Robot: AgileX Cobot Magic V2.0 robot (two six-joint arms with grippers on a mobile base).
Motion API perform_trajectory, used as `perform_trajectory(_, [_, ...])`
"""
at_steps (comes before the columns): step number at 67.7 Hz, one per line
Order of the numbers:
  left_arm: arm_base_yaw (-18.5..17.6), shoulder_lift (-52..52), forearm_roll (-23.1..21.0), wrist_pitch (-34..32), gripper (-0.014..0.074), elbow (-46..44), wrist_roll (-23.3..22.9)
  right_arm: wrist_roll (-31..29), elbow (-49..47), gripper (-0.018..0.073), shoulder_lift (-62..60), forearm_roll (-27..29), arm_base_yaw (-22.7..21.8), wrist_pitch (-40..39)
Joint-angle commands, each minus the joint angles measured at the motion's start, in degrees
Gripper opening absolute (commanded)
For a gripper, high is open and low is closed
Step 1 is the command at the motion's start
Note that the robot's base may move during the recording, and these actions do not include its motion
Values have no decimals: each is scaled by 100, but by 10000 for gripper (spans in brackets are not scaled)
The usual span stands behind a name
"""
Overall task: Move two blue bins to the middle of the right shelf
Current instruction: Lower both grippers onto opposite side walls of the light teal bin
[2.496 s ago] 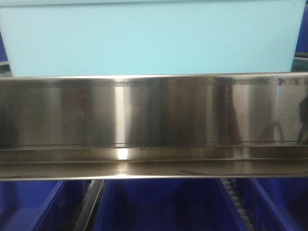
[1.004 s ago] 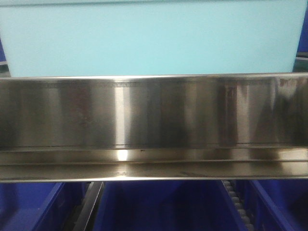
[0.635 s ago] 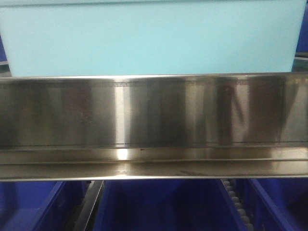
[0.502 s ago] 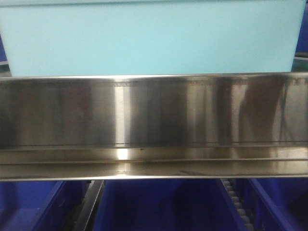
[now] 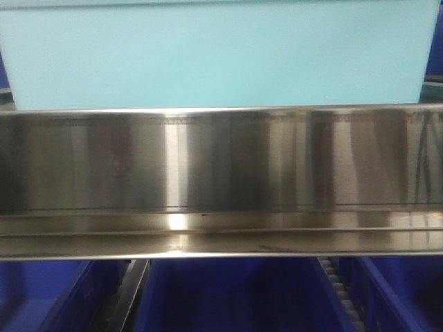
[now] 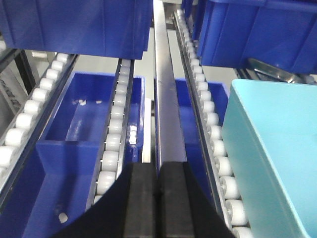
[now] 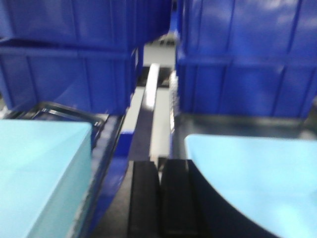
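A pale blue bin (image 5: 221, 55) fills the top of the front view, standing behind a steel shelf rail (image 5: 221, 166). In the left wrist view its corner (image 6: 272, 153) lies to the right of my left gripper (image 6: 157, 171), which is shut on nothing above a steel divider bar (image 6: 166, 109). The right wrist view is blurred. There my right gripper (image 7: 159, 171) is shut and empty between a pale blue bin (image 7: 39, 173) on its left and a second pale blue bin (image 7: 257, 178) on its right. Neither gripper touches a bin.
Dark royal-blue bins (image 6: 79, 20) sit on the level above, and more (image 6: 84, 119) lie below the white roller tracks (image 6: 111, 144). Dark blue bins (image 7: 237, 59) stand stacked behind the right gripper. More dark blue bins (image 5: 235, 297) show under the steel rail.
The pale blue bin and rail stay put in the front view. Only the dark reflections on the right part of the steel rail have shifted.
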Motion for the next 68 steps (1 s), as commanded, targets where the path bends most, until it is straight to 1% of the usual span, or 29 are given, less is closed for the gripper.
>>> perform_trajectory(1, [-109,434,-13,93,-111,-346,82,-5,-341,-165,385,229,0,206])
perform_trajectory(13, [-601,1443,42,282,-111,-1273,44,20,-1074,-148,1356,229,123,822])
perform_trajectory(15, [-693,1589,42,323,-111,-1414,-9,105,-1209,-148,1550,205,159,918])
perform_trajectory(17, [-782,1739,109,381,-111,-1585,-188,242,-1315,-148,1698,160,186,1031])
perform_trajectory(21, [-1012,2046,501,475,-111,-1846,-690,637,-1531,-148,1974,19,292,1225])
perform_trajectory(25, [-1254,2347,1084,651,-111,-2148,-1348,1018,-1772,-148,2273,-257,447,1424])
perform_trajectory(26, [-1307,2409,1297,703,-111,-2218,-1476,1112,-1828,-148,2335,-335,489,1467])
perform_trajectory(29, [-1471,2600,1617,887,-111,-2439,-1755,1447,-2021,-148,2559,-625,640,1595])
perform_trajectory(33, [-1698,2884,1817,1182,-111,-2779,-1964,1770,-2253,-148,2806,-927,904,1820])
perform_trajectory(40, [-1891,3318,1791,1635,-111,-3284,-2166,2277,-2742,-148,3266,-1374,1357,2364])
perform_trajectory(46, [-1953,3639,1723,2024,-111,-3627,-2361,2470,-3299,-148,3704,-1616,1694,3016])
perform_trajectory(51, [-1953,3838,1504,2229,-111,-3802,-2373,2482,-3738,-148,4120,-1643,1909,3524])
perform_trajectory(59, [-1953,3960,1388,2311,-111,-3828,-2373,2482,-4159,-148,4515,-1643,2112,3764])
perform_trajectory(68, [-1953,4036,1390,2324,-111,-3828,-2373,2482,-4266,-148,4678,-1643,2217,3787])
